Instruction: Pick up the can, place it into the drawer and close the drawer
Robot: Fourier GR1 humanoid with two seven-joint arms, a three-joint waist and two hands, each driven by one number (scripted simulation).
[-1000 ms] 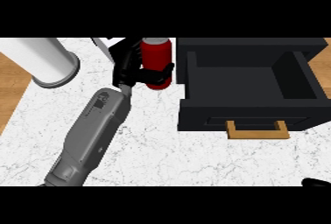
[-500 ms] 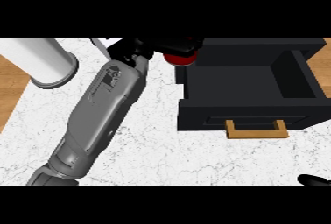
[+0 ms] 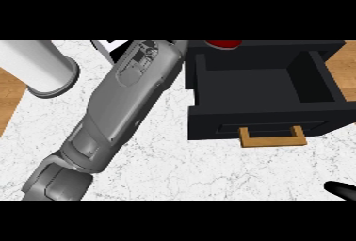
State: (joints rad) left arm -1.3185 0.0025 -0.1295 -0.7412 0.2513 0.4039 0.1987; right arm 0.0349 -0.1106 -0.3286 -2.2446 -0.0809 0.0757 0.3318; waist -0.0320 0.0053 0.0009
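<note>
Red metal shows as a sliver at the view's top edge: the can (image 3: 224, 44), hanging over the back wall of the black drawer (image 3: 261, 117). The drawer stands pulled out, its inside bare, its wooden handle (image 3: 272, 137) facing the robot. The left forearm (image 3: 122, 108) stretches up across the marble counter (image 3: 181, 174) toward the can; the left hand lies beyond the frame, so its grasp cannot be told. Only a dark tip of the right hand (image 3: 342, 189) shows at the lower right corner, state undetermined. A white cylinder (image 3: 43, 66) stands well left. Judgement: carrying step in hand. Next, the can must come down inside the walls before release.
</note>
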